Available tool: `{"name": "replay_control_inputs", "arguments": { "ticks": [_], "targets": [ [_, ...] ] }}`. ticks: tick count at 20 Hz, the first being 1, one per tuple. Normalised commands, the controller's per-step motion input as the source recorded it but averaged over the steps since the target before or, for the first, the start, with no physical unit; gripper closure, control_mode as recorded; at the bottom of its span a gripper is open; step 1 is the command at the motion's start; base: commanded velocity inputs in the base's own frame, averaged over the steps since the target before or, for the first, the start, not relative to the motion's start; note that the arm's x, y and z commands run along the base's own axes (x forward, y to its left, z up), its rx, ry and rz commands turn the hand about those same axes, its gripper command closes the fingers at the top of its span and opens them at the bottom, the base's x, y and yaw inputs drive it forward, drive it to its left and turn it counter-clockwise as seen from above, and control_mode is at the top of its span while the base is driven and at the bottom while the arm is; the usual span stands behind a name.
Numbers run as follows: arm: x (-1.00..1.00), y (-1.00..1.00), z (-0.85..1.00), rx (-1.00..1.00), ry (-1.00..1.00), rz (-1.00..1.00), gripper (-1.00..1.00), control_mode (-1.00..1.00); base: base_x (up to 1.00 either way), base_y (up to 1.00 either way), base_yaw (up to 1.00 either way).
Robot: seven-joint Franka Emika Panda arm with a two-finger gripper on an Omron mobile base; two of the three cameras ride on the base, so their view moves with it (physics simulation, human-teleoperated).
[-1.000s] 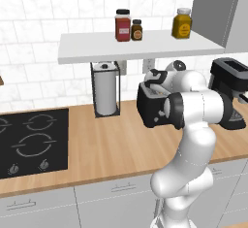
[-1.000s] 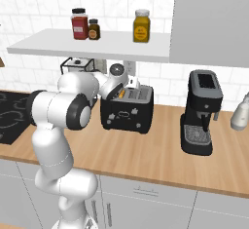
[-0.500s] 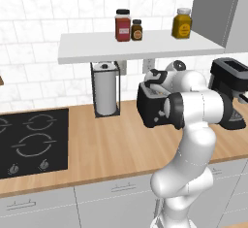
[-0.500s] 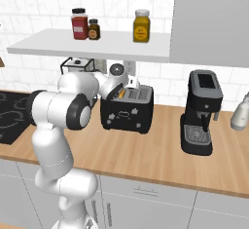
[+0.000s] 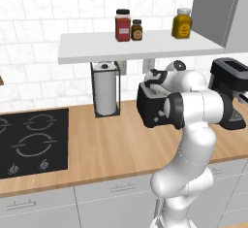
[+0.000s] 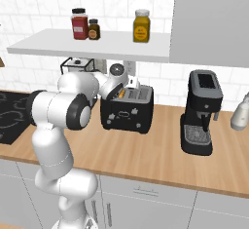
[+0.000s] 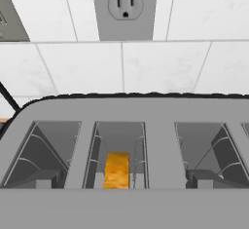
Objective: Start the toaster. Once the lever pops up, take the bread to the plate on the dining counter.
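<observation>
The black toaster (image 5: pixel 150 109) (image 6: pixel 127 112) stands on the wood worktop against the tiled wall. My gripper (image 6: pixel 125 87) (image 5: pixel 156 78) hovers just above its top, open, holding nothing. The hand view looks at a slant down onto the toaster (image 7: pixel 121 108) and its long slots. The bread (image 7: pixel 116 169) sits low in the second slot from the left, showing as a tan-orange slice; a bit of the bread (image 6: pixel 122 94) also peeks out near the hand. The plate and the dining counter are out of view.
A taller black coffee machine (image 5: pixel 231 93) (image 6: pixel 200 111) stands right of the toaster. A paper towel holder (image 5: pixel 105 93) and black hob (image 5: pixel 29 139) lie to its left. A shelf (image 5: pixel 135 47) with jars hangs overhead. A wall outlet (image 7: pixel 124 6) is behind.
</observation>
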Motion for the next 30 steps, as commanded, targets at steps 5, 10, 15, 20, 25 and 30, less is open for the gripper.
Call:
{"name": "replay_control_inputs", "arguments": {
  "ticks": [5,10,15,20,25,30],
  "targets": [
    [0.0,0.0,0.0,0.0,0.0,0.0,-1.0,-1.0,0.0,0.0,0.0],
    [0.0,0.0,0.0,0.0,0.0,0.0,-1.0,-1.0,0.0,0.0,0.0],
    [0.0,0.0,0.0,0.0,0.0,0.0,-1.0,-1.0,0.0,0.0,0.0],
    [0.0,0.0,0.0,0.0,0.0,0.0,-1.0,-1.0,0.0,0.0,0.0],
    [0.0,0.0,0.0,0.0,0.0,0.0,-1.0,-1.0,0.0,0.0,0.0],
    [0.0,0.0,0.0,0.0,0.0,0.0,-1.0,-1.0,0.0,0.0,0.0]
  ]
}}
